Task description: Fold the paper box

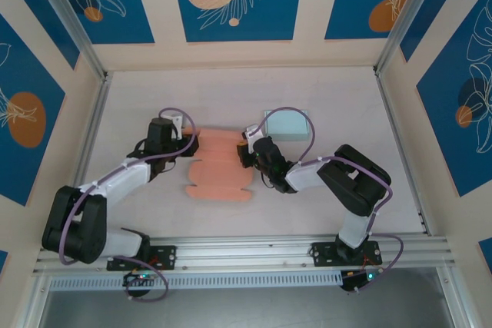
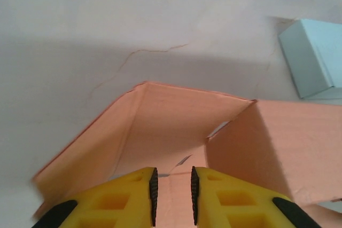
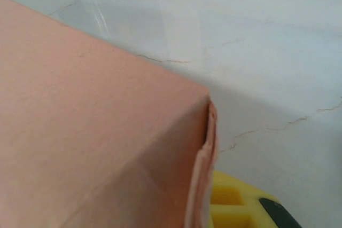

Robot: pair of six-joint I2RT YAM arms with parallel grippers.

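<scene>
The salmon paper box (image 1: 219,168) lies partly folded mid-table between both arms. My left gripper (image 1: 189,144) is at its left end. In the left wrist view the box's raised walls (image 2: 176,126) stand ahead, and the gripper (image 2: 172,198) has its yellow fingers (image 2: 128,198) a narrow gap apart over a box panel; whether the pads touch paper is unclear. My right gripper (image 1: 247,156) is at the box's right end. In the right wrist view a box wall (image 3: 96,132) rises close up, and the gripper (image 3: 206,209) is shut on its doubled edge, with one yellow finger (image 3: 235,206) showing and the other hidden.
A light blue folded box (image 1: 288,124) sits just behind the right gripper, and it lies at the upper right (image 2: 315,57) in the left wrist view. The white table (image 1: 231,90) is walled at the back and sides, and a metal rail (image 1: 307,247) runs along the near edge.
</scene>
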